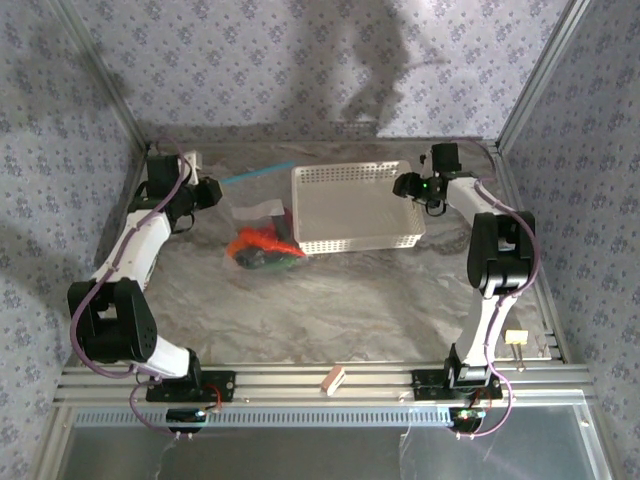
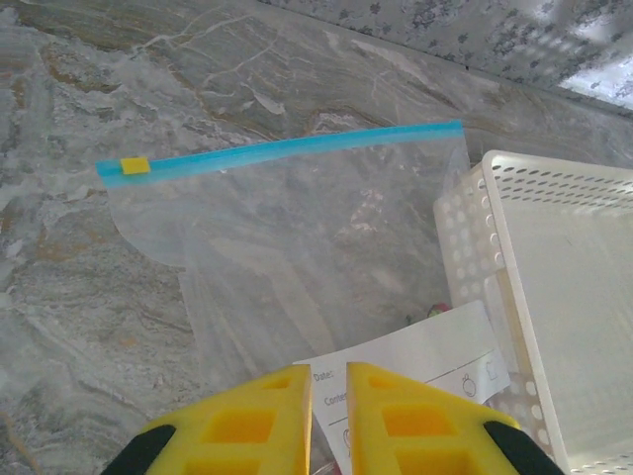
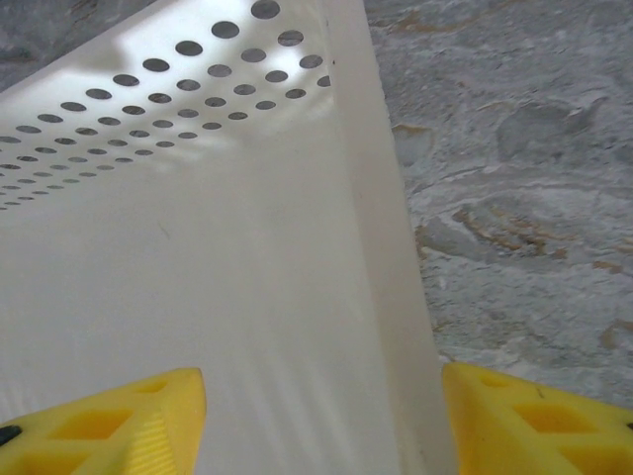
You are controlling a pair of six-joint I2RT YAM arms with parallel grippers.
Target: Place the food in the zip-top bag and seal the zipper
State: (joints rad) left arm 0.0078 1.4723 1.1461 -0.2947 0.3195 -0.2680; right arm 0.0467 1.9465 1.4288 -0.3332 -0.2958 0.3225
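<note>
Left pincer (image 1: 208, 192) is sitting at the far left of the tabletop (image 1: 330, 310), right at the left edge of the zip-top bag (image 1: 252, 212). In its wrist view the left pincer (image 2: 328, 371) is showing yellow fingers (image 2: 242, 426) nearly together with only a thin slit between them. The bag's film and a white label (image 2: 415, 356) are running in under the tips. I cannot tell whether it is pinching the plastic.

The zipper (image 2: 282, 150) is lying flat and straight across the bag's edge ahead of the fingertips, apart from them, with a yellow slider tab (image 2: 135, 165) at its left end. Cannot tell if it is sealed.

The food (image 1: 263, 248), red, orange and green pieces, is bunching in the bag's near end, just beside the near-left corner of the white basket (image 1: 355, 205) and nearer the bases than the left pincer.

Right pincer (image 1: 415, 187) is hanging at the basket's right wall, well apart from bag and food. Its wrist view is showing the right pincer (image 3: 321, 381) wide open and gripping nothing, straddling that wall: one finger (image 3: 129, 426) over the basket floor, the other over marble.
</note>
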